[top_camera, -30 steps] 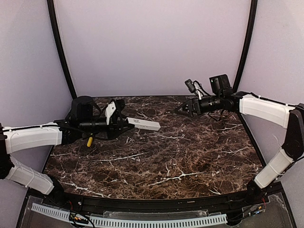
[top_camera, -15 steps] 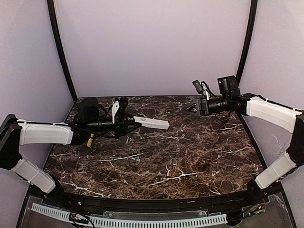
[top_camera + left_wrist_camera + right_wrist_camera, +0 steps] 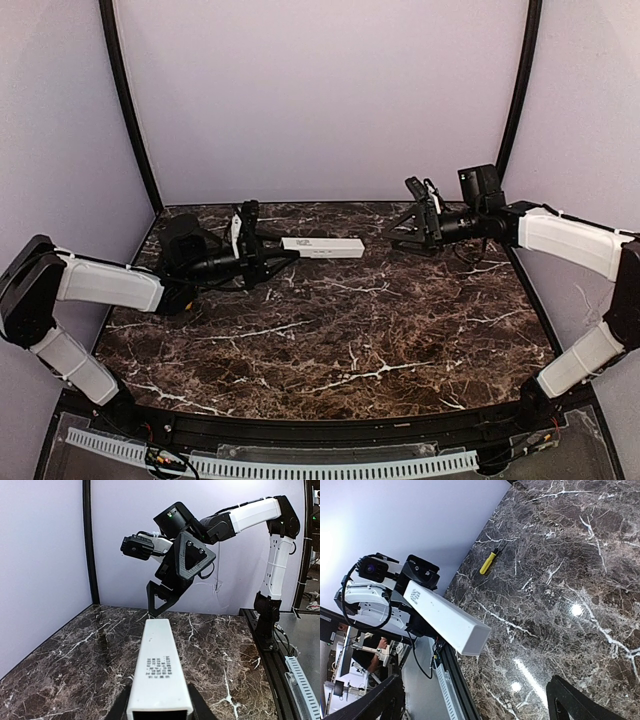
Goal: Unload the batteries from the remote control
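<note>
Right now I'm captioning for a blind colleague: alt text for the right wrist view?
The left gripper holds a slim white rectangular remote control toward the camera above a dark marble table. A yellow-handled tool lies near the wall; the right gripper is open.

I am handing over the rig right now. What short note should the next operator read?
Left gripper: shut on the remote control, held above the table, free end toward the right gripper.
Right gripper: open, empty, apart from that end.
Batteries: none in view; cannot tell if inside.
Yellow-handled screwdriver lies on the table near the left edge.
Done: remote control lifted. Left: batteries out.
</note>
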Robot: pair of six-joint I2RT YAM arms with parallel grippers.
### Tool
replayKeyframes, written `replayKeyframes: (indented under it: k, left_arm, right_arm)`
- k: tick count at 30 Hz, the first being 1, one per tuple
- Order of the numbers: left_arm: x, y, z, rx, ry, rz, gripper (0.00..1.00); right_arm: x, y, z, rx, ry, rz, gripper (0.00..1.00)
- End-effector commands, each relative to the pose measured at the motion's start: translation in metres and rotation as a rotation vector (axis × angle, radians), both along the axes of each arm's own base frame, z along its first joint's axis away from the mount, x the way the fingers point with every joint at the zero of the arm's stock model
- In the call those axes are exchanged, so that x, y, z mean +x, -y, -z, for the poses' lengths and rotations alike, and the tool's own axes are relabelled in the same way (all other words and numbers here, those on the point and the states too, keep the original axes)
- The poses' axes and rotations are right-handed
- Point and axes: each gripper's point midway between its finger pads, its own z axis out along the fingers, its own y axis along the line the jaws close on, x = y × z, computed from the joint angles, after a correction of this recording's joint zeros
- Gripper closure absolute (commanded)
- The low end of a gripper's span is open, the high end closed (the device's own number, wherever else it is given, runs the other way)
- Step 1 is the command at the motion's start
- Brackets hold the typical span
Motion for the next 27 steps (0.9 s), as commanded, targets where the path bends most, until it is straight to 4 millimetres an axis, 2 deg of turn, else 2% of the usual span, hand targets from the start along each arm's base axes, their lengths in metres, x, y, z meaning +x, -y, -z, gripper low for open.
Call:
replayKeyframes:
  k: [1, 6, 14, 21, 27]
  left_arm:
    - [-0.009, 0.005, -0.023, -0.100, 0.047, 0.061, 1.00]
    - [-0.008, 0.009, -0.021, -0.103, 0.048, 0.070, 1.00]
    - [-0.011, 0.012, -0.022, -0.103, 0.053, 0.092, 1.00]
    - [-0.016, 0.016, -0.023, -0.104, 0.068, 0.105, 1.00]
    - [-0.019, 0.017, -0.023, -0.109, 0.081, 0.117, 1.00]
  right_arm:
    - [-0.002, -0.003, -0.006, 0.062, -0.074, -0.006, 0.01]
    - [0.002, -0.005, 0.002, 0.053, -0.125, 0.014, 0.01]
    - [0.003, -0.018, 0.003, 0.071, -0.191, -0.020, 0.01]
    - [-0.012, -0.045, -0.002, 0.116, -0.223, -0.129, 0.05]
    - [-0.026, -0.066, -0.012, 0.176, -0.247, -0.222, 0.16]
